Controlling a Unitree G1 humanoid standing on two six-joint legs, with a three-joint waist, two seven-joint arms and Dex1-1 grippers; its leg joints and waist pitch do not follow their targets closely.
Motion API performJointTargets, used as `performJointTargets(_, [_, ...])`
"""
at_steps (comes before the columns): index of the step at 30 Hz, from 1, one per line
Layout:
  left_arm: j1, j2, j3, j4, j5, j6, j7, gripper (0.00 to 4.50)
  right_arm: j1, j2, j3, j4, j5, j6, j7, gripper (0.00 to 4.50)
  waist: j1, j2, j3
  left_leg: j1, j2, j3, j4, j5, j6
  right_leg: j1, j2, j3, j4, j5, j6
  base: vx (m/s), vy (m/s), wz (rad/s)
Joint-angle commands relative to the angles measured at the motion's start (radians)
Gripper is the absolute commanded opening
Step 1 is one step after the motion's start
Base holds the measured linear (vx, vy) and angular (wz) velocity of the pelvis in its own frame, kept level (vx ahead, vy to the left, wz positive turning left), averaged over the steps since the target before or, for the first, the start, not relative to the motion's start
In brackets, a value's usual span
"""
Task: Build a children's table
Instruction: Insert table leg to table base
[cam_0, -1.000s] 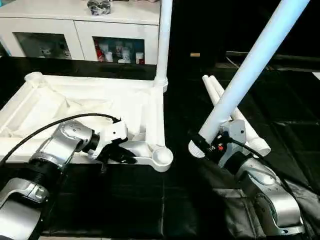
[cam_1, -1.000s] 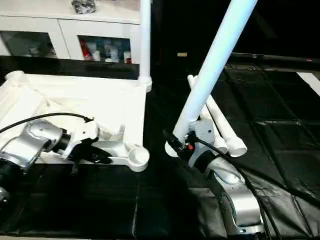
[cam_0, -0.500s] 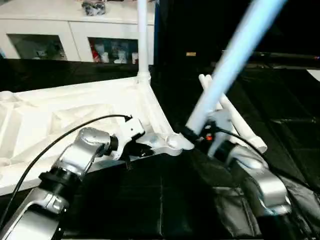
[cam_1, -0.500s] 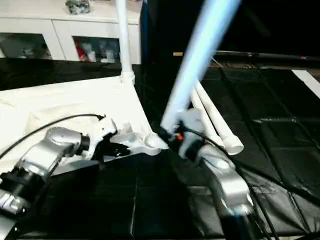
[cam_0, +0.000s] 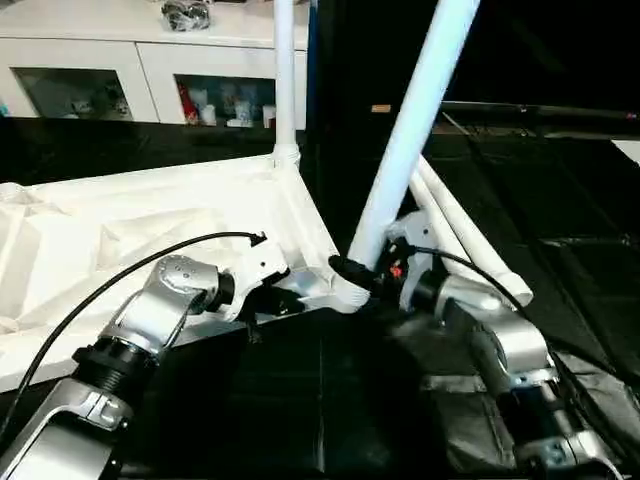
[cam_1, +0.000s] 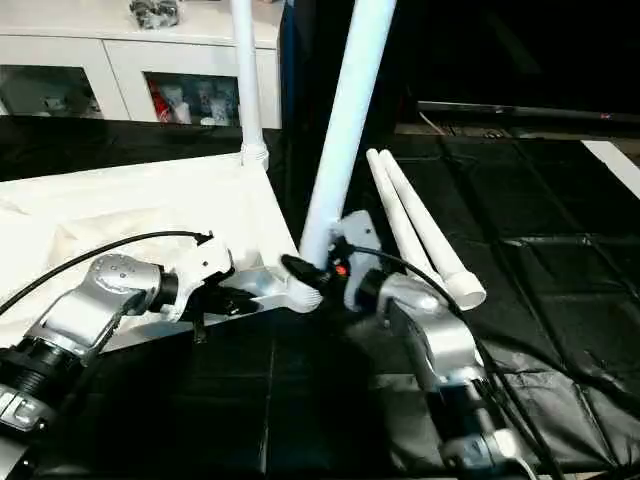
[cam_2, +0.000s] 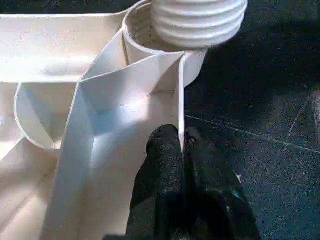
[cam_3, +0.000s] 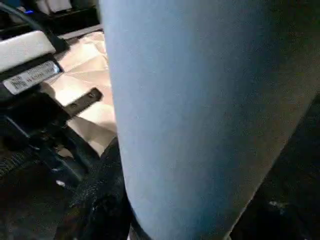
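One tabletop (cam_0: 100, 240), four legs: one upright at its far corner (cam_0: 284, 80), two loose (cam_0: 470, 240); my right pincer (cam_0: 350, 272) grasps the fourth (cam_0: 410, 130), my left pincer (cam_2: 182, 150) clenches the tabletop's rib.

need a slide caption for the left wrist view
Left gripper pinches a rib of the upturned tabletop as a leg's threaded end hovers over the corner socket.

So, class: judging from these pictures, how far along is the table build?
Done: one leg stands in the tabletop's far corner. In hand: the right gripper holds a second leg at the near corner socket; the left gripper pinches the rim. Left: two legs lying on the floor.
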Motion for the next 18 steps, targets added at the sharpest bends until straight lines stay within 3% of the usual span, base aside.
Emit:
performJointTargets(1, [-0.004, 0.021, -0.023, 0.013, 0.025, 0.010, -0.026, 0.00, -0.002, -0.001, 0.007, 0.049, -0.007, 0.020, 0.002, 1.93, 0.007, -0.001, -0.062, 0.009, 0.050, -0.013, -0.068, -0.128, 0.016, 0.046, -0.093, 0.054, -0.069, -0.060, -0.221, 0.000, 0.000, 0.00])
performJointTargets(11, [-0.012, 0.028, -0.014, 0.007, 0.009, 0.008, -0.064, 0.00, -0.062, -0.012, 0.040, 0.156, -0.067, -0.027, 0.035, 1.93, 0.007, -0.004, -0.063, 0.012, 0.051, -0.012, -0.071, -0.150, -0.001, 0.045, -0.093, 0.054, -0.070, -0.081, -0.217, 0.000, 0.000, 0.00])
performJointTargets(18, [-0.024, 0.020, 0.002, 0.025, 0.007, 0.010, -0.060, 0.00, -0.063, -0.035, 0.056, 0.162, -0.077, -0.022, 0.078, 1.93, 0.010, -0.006, -0.064, 0.013, 0.052, -0.010, -0.069, -0.138, 0.007, 0.045, -0.092, 0.055, -0.068, -0.056, -0.221, 0.000, 0.000, 0.00])
